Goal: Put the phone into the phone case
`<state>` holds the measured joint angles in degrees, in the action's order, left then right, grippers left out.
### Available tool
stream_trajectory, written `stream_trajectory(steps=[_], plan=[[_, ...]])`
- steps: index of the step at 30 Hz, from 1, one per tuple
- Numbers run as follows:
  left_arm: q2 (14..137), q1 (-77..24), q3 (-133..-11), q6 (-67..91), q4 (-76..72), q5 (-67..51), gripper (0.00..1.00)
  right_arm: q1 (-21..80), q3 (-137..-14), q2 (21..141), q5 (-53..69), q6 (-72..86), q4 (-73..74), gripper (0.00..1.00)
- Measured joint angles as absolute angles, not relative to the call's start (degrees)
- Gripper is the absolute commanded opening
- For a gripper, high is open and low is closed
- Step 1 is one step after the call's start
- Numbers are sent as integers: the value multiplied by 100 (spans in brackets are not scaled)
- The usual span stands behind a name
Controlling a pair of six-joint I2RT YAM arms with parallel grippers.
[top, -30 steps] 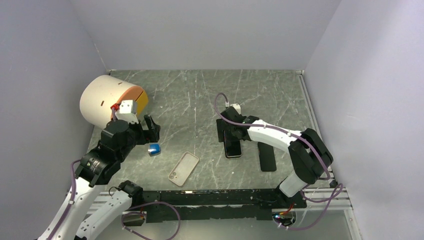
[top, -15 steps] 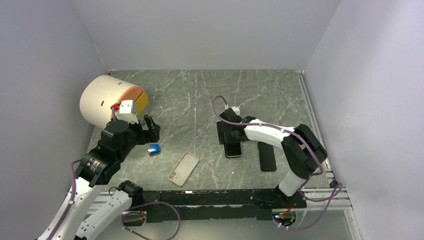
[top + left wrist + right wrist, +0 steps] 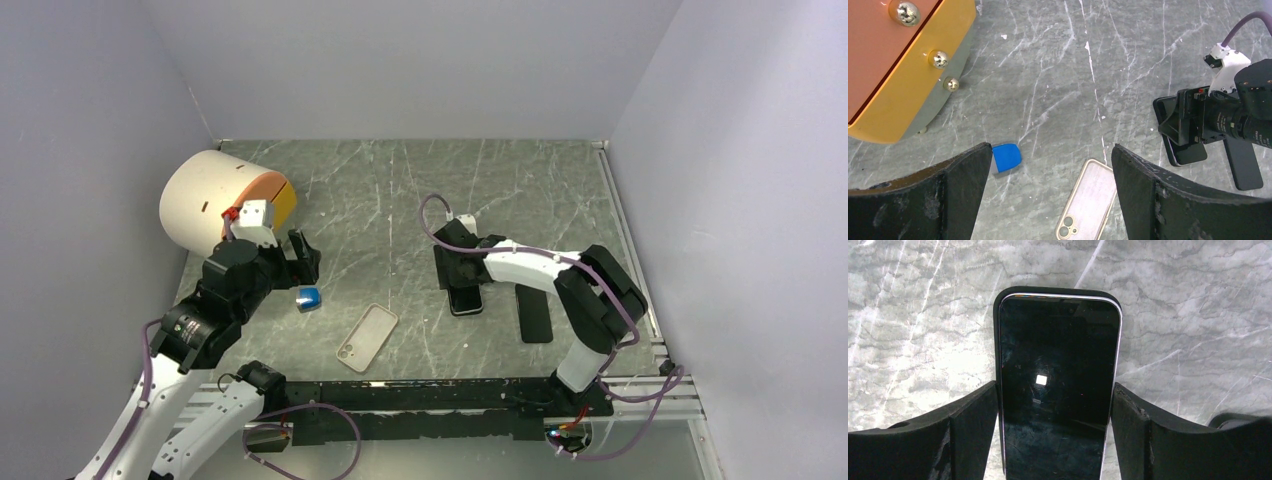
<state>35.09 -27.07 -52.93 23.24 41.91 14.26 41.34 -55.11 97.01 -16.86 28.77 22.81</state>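
on the grey marbled table (image 3: 400, 190) we see a white drum (image 3: 205, 195) with an orange face at the upper left of the top view. our left gripper (image 3: 1050, 155) hangs above the table with its jaws wide apart, holding nothing. our right gripper (image 3: 1055, 390) is closed on the long edges of the phone (image 3: 1058, 340), right of centre. a second phone (image 3: 535, 315) lies just right of it. the case (image 3: 367, 337) lies at lower centre, apart from the phone. a blue block (image 3: 309, 298) sits left of the case.

The right tool (image 3: 1054, 392) is narrowed, its fingers (image 3: 973, 425) drawn in close beside the long edges of the phone (image 3: 1058, 340). The right arm's elbow is shifted leftward, toward the desk's middle.
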Motion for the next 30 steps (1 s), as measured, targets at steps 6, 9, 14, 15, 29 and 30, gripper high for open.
stream_trajectory(steps=[6,9,14,15,29,30], plan=[[3516,-2707,-5293,2331,4198,1428,94,4163,-5474,9708,-1594,2888,2143,70],[3551,-2707,-5293,2344,4233,1428,94,4198,-5452,9703,-1577,2884,2056,69],[3601,-2707,-5293,2368,4320,1420,94,4427,-5452,9743,-1549,2880,1828,68],[3570,-2707,-5293,2368,4318,1413,94,4475,-5452,9747,-1531,2882,1785,68],[3435,-2707,-5249,2622,4307,1278,93,4790,-5408,9751,-1251,2917,1426,75],[3470,-2707,-5249,2685,4320,1247,93,4790,-5404,9751,-1251,2917,1415,80]])
